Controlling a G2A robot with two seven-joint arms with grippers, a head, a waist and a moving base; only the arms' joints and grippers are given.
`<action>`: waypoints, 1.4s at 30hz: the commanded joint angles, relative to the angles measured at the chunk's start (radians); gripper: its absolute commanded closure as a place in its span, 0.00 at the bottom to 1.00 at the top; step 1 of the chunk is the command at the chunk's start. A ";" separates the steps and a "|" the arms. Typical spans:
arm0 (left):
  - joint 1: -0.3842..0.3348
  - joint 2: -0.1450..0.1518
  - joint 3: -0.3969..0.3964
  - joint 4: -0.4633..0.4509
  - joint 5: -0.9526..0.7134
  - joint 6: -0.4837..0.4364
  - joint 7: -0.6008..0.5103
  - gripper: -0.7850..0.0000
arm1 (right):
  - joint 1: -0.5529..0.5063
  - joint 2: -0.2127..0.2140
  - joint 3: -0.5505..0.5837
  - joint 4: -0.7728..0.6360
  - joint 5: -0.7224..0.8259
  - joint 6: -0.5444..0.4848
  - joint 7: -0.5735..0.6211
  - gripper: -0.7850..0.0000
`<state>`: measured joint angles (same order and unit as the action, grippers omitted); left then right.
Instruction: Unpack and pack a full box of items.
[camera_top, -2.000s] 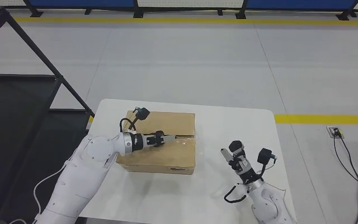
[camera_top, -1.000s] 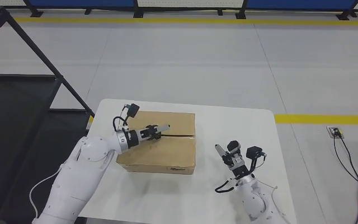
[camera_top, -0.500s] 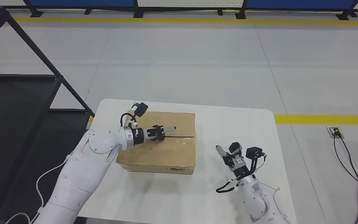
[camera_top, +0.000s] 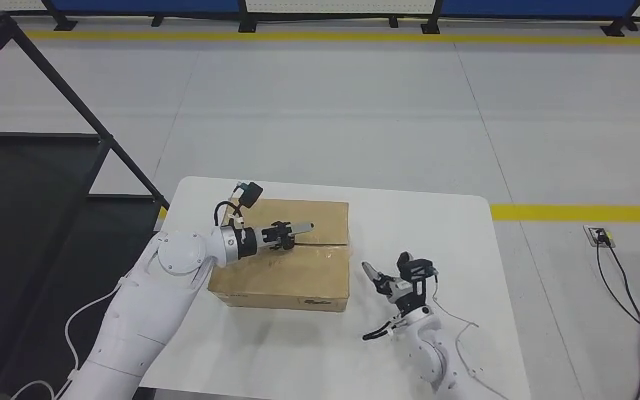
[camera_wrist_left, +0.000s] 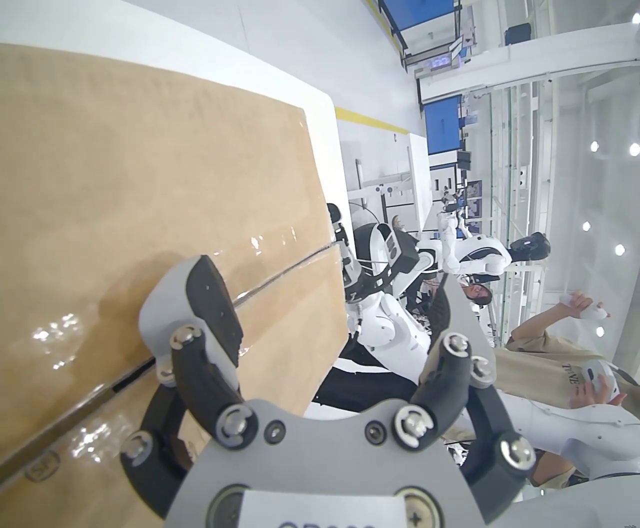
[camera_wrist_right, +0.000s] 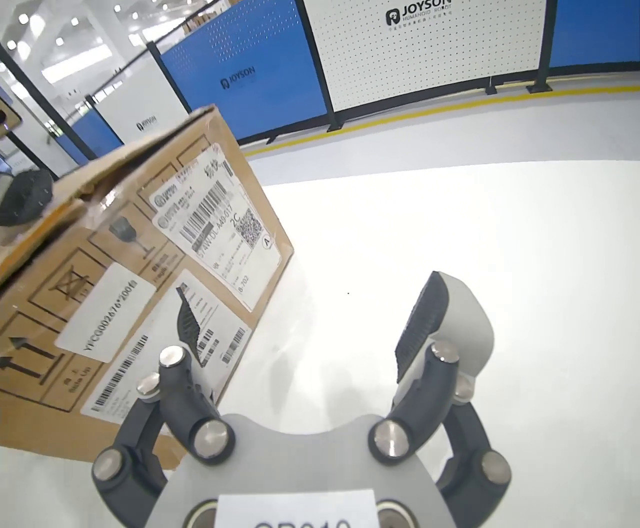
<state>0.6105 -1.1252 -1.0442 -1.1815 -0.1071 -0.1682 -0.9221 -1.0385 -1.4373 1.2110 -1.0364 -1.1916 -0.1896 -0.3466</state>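
**Box (camera_top: 290, 270) closed on table, both grippers open and empty**

Left gripper (camera_wrist_left: 330, 300): fingers spread wide, nothing between them. Hangs low over the box (camera_wrist_left: 125, 175) top, with one dark pad (camera_wrist_left: 215, 295) right at the seam (camera_wrist_left: 280, 272) where the two flaps meet. Cannot tell whether the pad touches the cardboard. From the top view, sits over the middle of the lid (camera_top: 290, 231), pointing along the seam toward the box's right end.

Right gripper (camera_wrist_right: 310, 310): also wide open and holding nothing. Hovers above bare table (camera_wrist_right: 450, 225) just beside the box's right end, apart from it. Faces that end wall (camera_wrist_right: 125, 250), which is covered with white labels (camera_wrist_right: 215, 220), barcodes and printed handling marks. From the top view, lies near the box's front right corner (camera_top: 390, 275).

Box: brown cardboard, flaps down, clear glossy tape running along the seam. Top edge above the labelled end looks a little crumpled and raised at the corner. Stands on the left half of the white table (camera_top: 430, 220), long side across, close to the left edge.

Beyond the table: grey floor, a yellow line, blue and white panels on stands.
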 joint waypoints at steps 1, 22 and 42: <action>0.000 0.000 0.000 0.000 0.000 0.000 0.000 0.00 | 0.008 -0.005 -0.011 0.012 -0.001 0.025 -0.021 0.00; 0.000 0.000 0.000 0.000 0.000 0.000 0.000 0.00 | 0.038 -0.023 -0.116 0.004 -0.319 0.381 0.157 0.00; 0.000 0.000 0.000 0.000 0.000 0.000 0.000 0.00 | 0.169 -0.030 -0.138 0.130 -0.404 0.236 0.244 0.00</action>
<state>0.6104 -1.1252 -1.0442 -1.1815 -0.1070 -0.1681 -0.9220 -0.8723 -1.4667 1.0771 -0.9121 -1.5896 0.0520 -0.1010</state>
